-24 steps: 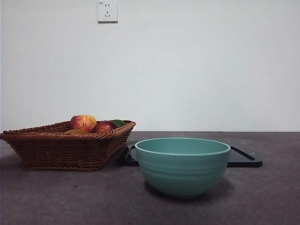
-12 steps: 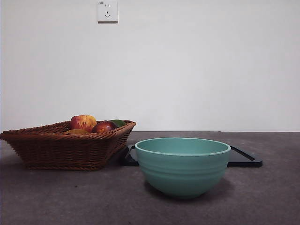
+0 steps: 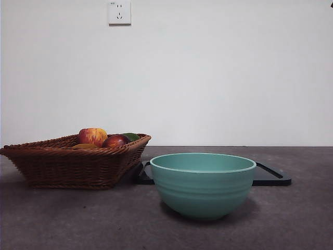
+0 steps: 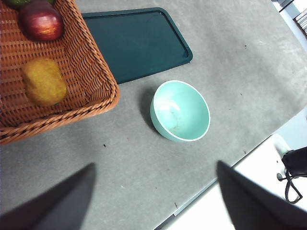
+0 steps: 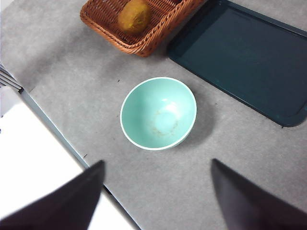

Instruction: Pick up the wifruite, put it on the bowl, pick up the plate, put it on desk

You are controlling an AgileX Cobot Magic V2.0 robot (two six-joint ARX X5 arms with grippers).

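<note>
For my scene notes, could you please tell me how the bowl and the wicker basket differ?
The bowl is smooth, round and teal; the wicker basket is woven, brown and angular. The bowl is empty, while the basket holds the wifruite and an apple. Both stand upright on the desk.

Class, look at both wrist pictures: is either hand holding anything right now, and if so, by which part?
Nothing is held. The left hand and right hand are both open above the desk; the wifruite lies in the basket, and the bowl is empty.
</note>
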